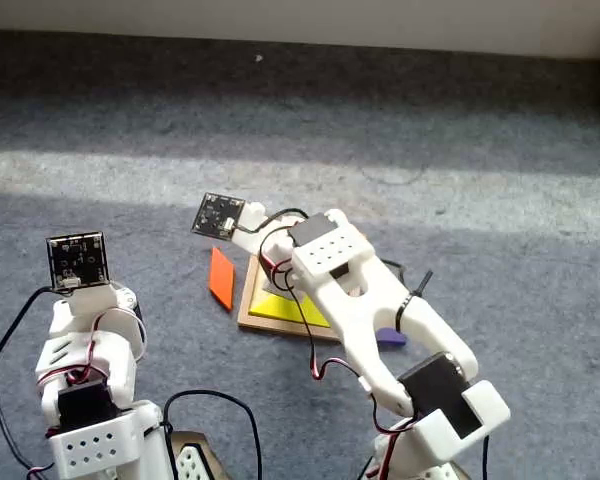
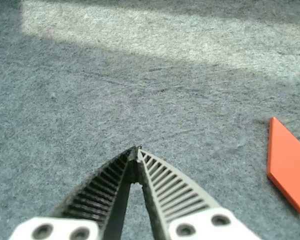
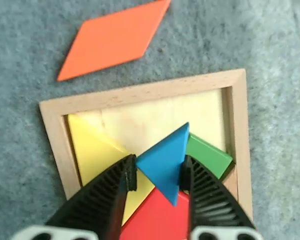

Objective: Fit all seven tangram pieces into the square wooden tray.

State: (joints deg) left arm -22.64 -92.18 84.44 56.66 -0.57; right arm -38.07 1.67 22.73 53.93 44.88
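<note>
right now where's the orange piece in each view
High view: orange piece on carpet, beside the wooden tray.
Left wrist view: orange piece off to one side of left pincer.
Right wrist view: orange piece beyond tray rim, opposite right pincer.
Shared landmark: tray, high and right wrist.

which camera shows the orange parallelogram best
The right wrist view: the orange parallelogram lies whole and flat on the carpet, just outside the wooden tray's rim. The high view shows it small beside the tray; the left wrist view catches it slanted at the frame edge.
</note>
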